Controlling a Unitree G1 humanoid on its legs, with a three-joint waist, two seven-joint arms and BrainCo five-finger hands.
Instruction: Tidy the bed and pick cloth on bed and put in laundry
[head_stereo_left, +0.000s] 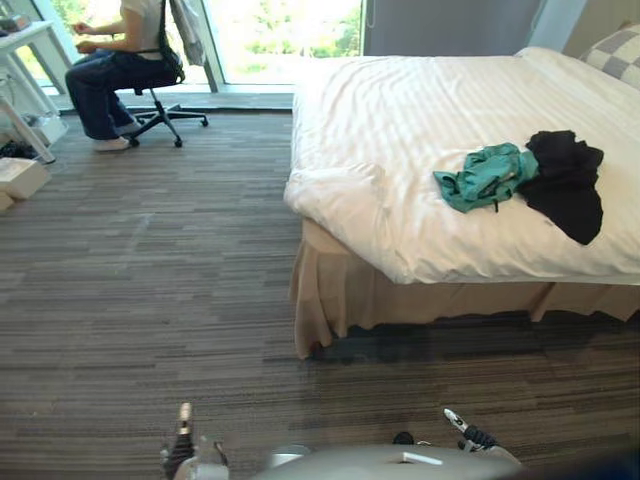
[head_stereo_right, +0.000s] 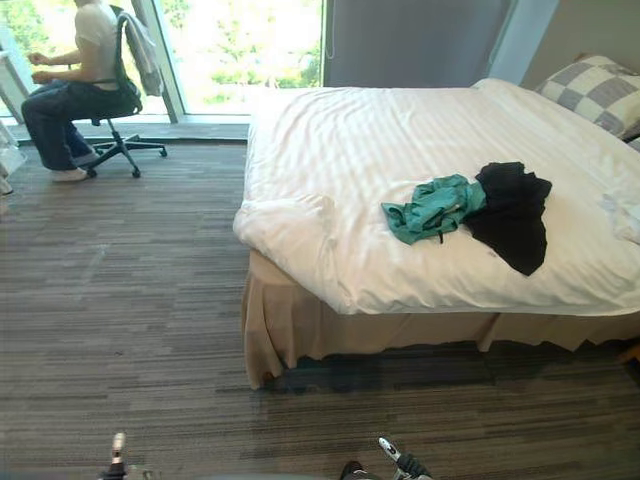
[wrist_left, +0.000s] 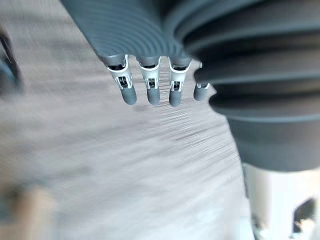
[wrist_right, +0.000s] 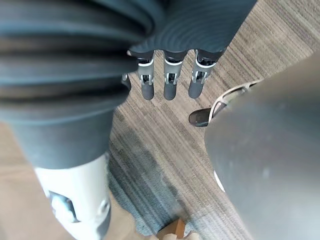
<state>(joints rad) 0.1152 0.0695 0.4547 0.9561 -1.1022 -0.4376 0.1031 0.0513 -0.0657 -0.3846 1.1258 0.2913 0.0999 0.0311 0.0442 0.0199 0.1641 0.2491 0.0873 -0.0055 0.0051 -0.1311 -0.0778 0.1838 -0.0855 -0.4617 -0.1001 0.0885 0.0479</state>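
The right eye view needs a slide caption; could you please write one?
Teal cloth and black cloth lie touching on the white bed; a person sits on an office chair.

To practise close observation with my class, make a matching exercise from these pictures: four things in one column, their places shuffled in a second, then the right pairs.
Things
1. teal cloth
2. black cloth
3. checked pillow
4. person

Places
A. seated on an office chair by the window
B. at the far right corner of the bed
C. on the bed, right one of the touching pair
D. on the bed, left one of the touching pair

Pairs: 1-D, 2-C, 3-B, 4-A
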